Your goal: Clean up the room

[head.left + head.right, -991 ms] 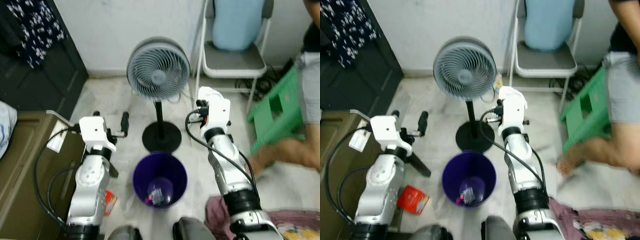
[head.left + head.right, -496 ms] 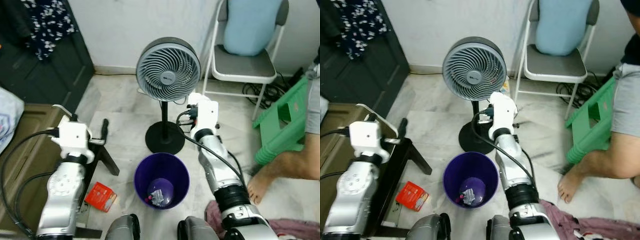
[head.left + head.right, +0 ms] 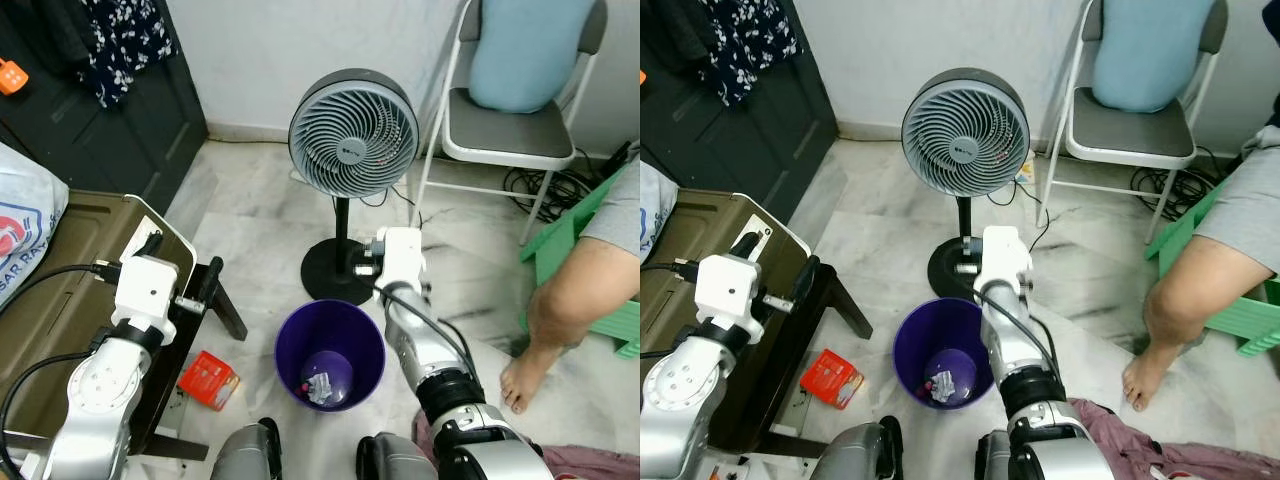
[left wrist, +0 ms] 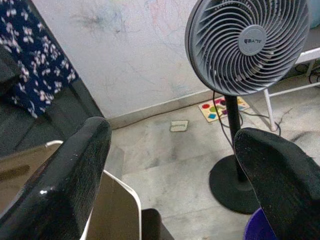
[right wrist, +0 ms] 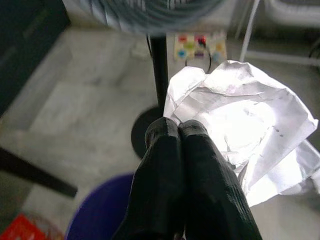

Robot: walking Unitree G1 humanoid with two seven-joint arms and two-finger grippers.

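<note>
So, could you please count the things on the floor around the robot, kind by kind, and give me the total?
Standing fan: 1
Purple bin: 1
Red packet: 1
Folding chair: 1
Green stool: 1
Mauve cloth: 1
Colourful puzzle board: 1
Total: at least 7
Besides these, the right gripper holds 1 crumpled paper, not yet dropped into the bin.

My right gripper point(image 5: 177, 131) is shut on a crumpled paper point(image 5: 240, 135), and my own fingers point(image 5: 170, 200) cover the part of it they pinch. The fan point(image 5: 150, 12) past my jaws is cut off at the picture edge, so I see just its lower rim and pole. The purple bin point(image 5: 102, 212) under my jaws is blurry and half hidden. The scraps in the bin point(image 3: 322, 383) are too small to name. The person's leg point(image 3: 570, 310) is cut off at the edge.
</note>
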